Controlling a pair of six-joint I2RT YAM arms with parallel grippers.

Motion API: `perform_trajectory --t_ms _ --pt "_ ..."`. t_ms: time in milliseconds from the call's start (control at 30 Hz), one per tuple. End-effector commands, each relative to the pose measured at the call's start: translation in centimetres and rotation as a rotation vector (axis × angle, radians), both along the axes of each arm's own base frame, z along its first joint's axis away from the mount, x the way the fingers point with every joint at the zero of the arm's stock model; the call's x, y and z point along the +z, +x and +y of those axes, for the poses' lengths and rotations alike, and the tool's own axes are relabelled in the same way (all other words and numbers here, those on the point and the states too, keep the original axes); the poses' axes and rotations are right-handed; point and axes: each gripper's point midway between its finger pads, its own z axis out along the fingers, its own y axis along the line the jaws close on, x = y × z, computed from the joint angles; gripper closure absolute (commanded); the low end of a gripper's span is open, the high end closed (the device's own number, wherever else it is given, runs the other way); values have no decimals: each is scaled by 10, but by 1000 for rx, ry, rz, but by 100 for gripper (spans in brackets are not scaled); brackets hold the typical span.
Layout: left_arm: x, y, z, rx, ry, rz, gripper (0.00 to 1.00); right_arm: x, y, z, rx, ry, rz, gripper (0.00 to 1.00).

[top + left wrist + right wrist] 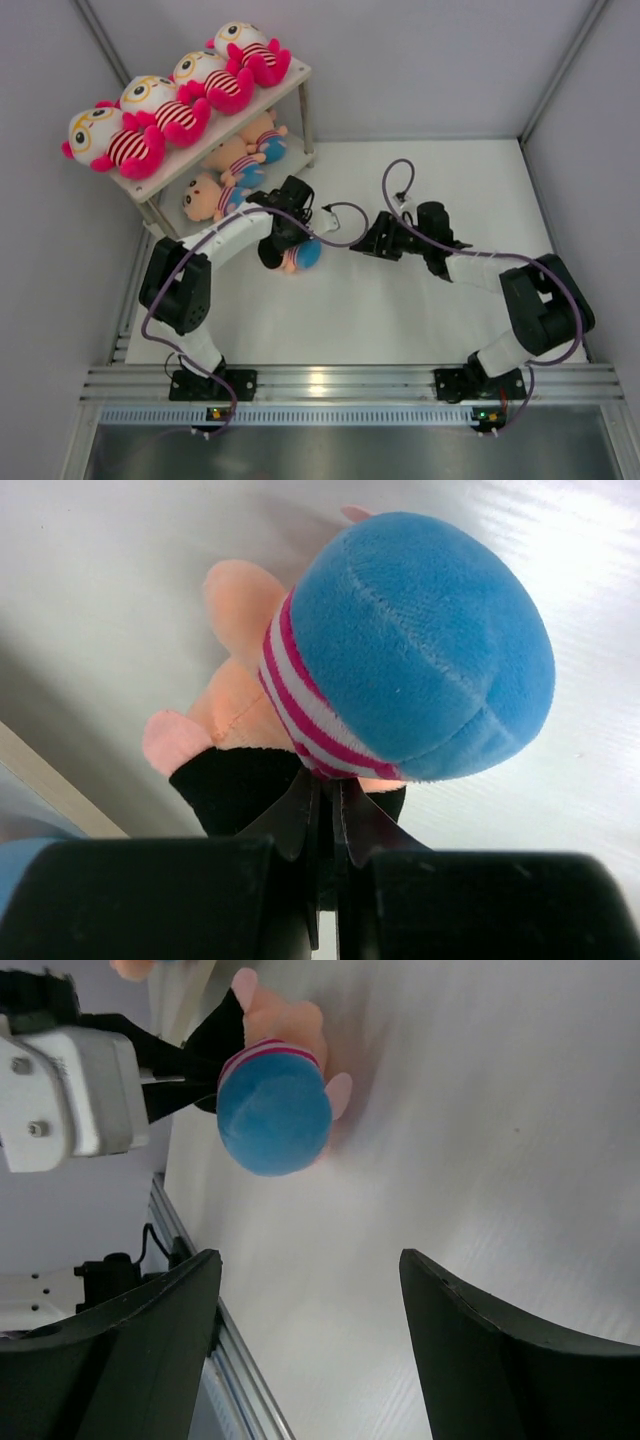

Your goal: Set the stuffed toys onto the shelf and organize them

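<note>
black fingers of my left gripper are clenched on the hair of a peach-faced doll, soft plush with a rounded blue bottom and pink-white stripes, beside the shelf. four white-headed toys line its smooth top board and three dolls sit below. one left to place, i judge. my right gripper gapes empty.

Shelf holds four toys above, three below.

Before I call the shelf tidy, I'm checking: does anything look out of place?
One peach-faced, black-haired plush doll is off the cream-white two-tier shelf, pinched at its hair by the left gripper; nothing else stands out.
</note>
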Motion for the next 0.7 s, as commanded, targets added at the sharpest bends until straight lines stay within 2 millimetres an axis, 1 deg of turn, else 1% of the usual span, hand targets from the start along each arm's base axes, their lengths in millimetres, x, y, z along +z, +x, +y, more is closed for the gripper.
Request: perform_trajectory --t_ms 0,33,67,100,167,200,233,267,300,333,367,400,433,500,533,567,600,633,667 --pt "43 -6 -22 79 -184 -23 100 42 8 37 75 122 -119 27" --pt "52 -4 -24 93 -207 -41 100 40 7 42 84 137 -110 27" --pt "57 -4 -25 113 -225 -47 100 46 4 48 103 166 -121 27" --pt "66 -6 -24 123 -238 -65 100 59 6 52 105 219 -147 27" --pt "71 -10 -23 148 -246 -76 100 68 6 58 121 264 -166 26" --pt "78 -11 -23 150 -259 -89 100 77 8 62 127 286 -187 26" --pt "80 -12 -25 152 -266 -91 100 83 8 66 137 292 -208 25" --pt "86 -13 -28 162 -288 -95 100 84 5 74 154 290 -213 25" --pt "90 -12 -30 170 -299 -100 100 90 7 81 164 281 -238 25" --pt "93 -11 -31 187 -314 -102 100 82 3 88 174 257 -209 25" --pt "97 -10 -34 188 -325 -105 100 80 6 92 160 247 -207 25" --pt "104 -6 -36 196 -341 -119 100 82 7 94 158 249 -206 25" --pt "107 -6 -38 198 -354 -116 100 78 8 96 158 249 -196 26" --pt "116 -5 -46 214 -400 -109 100 83 12 99 156 261 -204 26" --pt "120 -5 -49 223 -420 -105 100 83 15 100 150 257 -203 26" --pt "122 -5 -52 245 -440 -95 100 80 14 102 149 251 -195 28" --pt "129 -5 -56 242 -467 -91 100 84 15 104 153 259 -204 30" --pt "131 -6 -59 255 -483 -82 100 86 15 105 156 263 -210 36" --pt "134 -5 -60 259 -494 -83 100 89 14 107 161 270 -219 52"
